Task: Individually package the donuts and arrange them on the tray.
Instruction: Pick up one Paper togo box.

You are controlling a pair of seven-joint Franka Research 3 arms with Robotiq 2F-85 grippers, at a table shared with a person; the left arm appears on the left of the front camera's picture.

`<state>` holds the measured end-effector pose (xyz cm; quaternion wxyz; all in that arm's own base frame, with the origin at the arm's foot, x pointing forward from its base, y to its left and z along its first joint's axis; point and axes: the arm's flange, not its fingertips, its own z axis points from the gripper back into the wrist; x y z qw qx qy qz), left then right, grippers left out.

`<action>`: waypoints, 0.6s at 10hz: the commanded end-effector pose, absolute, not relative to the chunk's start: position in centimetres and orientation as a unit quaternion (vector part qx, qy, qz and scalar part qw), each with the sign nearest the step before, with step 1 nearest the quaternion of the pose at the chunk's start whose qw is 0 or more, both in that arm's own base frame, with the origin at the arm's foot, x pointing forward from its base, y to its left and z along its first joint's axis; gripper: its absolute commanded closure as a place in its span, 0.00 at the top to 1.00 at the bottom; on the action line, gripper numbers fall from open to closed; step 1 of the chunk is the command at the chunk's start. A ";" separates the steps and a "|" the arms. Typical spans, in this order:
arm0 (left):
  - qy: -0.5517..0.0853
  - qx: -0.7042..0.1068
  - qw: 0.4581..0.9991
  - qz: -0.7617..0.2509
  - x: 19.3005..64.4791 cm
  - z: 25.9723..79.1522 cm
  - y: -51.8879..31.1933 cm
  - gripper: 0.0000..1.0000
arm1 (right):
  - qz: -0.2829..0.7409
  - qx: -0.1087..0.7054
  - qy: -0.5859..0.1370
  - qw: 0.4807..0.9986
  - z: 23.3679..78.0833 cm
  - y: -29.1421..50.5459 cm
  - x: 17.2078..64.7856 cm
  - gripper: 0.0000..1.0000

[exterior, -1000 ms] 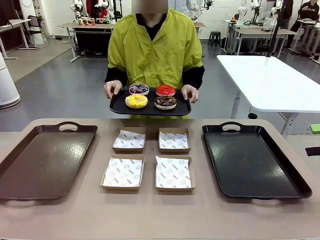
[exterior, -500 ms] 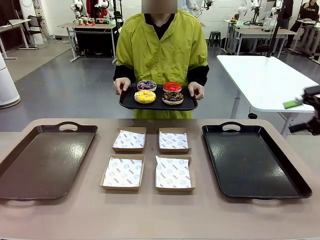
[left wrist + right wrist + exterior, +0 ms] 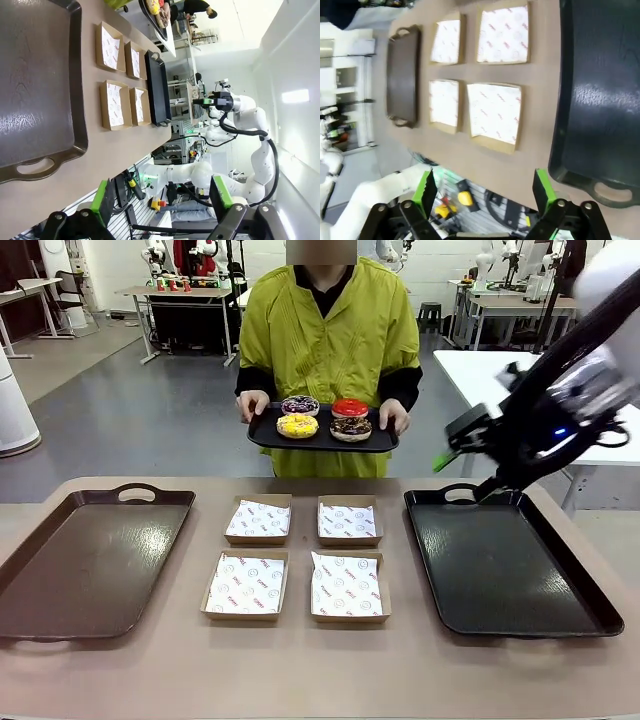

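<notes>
Across the table a person holds a small black serving tray carrying the donuts: yellow-iced, red-glazed, chocolate with sprinkles and purple-dark. My right gripper hangs open and empty above the far left corner of the big black tray, to the right of the donuts. In its wrist view the right gripper spreads its green pads over the table's near edge. My left gripper is open and empty, high beside the brown tray.
Four paper-lined cardboard boxes sit in a square between the brown tray on the left and the black tray on the right. A white table stands behind, at the right.
My right arm has swung in from the right edge to above the black tray's far end. The person has shifted the donut tray slightly right and higher.
</notes>
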<state>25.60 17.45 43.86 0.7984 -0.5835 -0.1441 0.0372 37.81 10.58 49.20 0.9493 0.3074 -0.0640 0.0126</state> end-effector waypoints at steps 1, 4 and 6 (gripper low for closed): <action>-0.157 -0.590 0.792 0.031 25.5 43.8 17.5 1.00 | 0.008 0.249 -0.063 0.966 46.6 13.6 38.2 1.00; -0.157 -0.590 0.792 0.031 25.5 43.8 17.5 1.00 | 0.018 0.190 -0.075 0.979 43.9 17.7 35.6 1.00; -0.157 -0.590 0.792 0.031 25.5 43.8 17.5 1.00 | 0.035 0.168 -0.074 0.982 41.6 19.5 34.0 1.00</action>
